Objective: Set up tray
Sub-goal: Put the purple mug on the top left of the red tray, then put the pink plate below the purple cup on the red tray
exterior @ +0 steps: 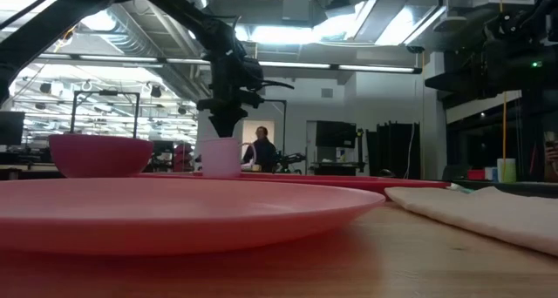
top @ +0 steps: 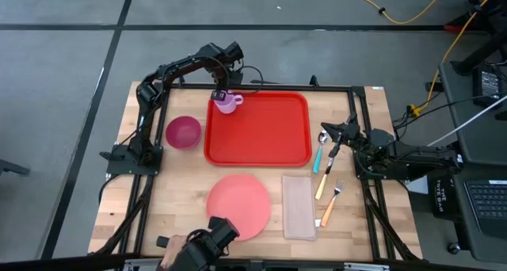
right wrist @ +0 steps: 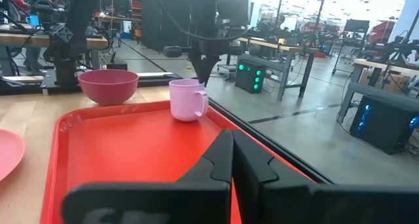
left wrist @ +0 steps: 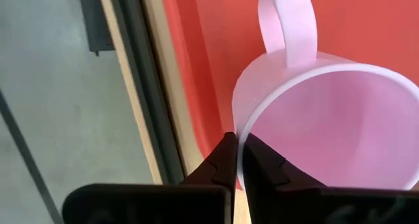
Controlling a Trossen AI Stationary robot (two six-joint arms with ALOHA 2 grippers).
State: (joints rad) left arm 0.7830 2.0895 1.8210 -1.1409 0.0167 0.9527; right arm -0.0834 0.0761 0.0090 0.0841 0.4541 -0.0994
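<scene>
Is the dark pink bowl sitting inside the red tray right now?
No. From above, the bowl sits on the bare wooden table beside the tray, outside its rim.

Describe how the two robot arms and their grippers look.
Both arms are dark, near-black jointed links with black cables along them. The left gripper has two slim black fingers tapering to narrow tips with stepped inner edges; the right gripper matches it. A small white label shows near the left wrist.
</scene>
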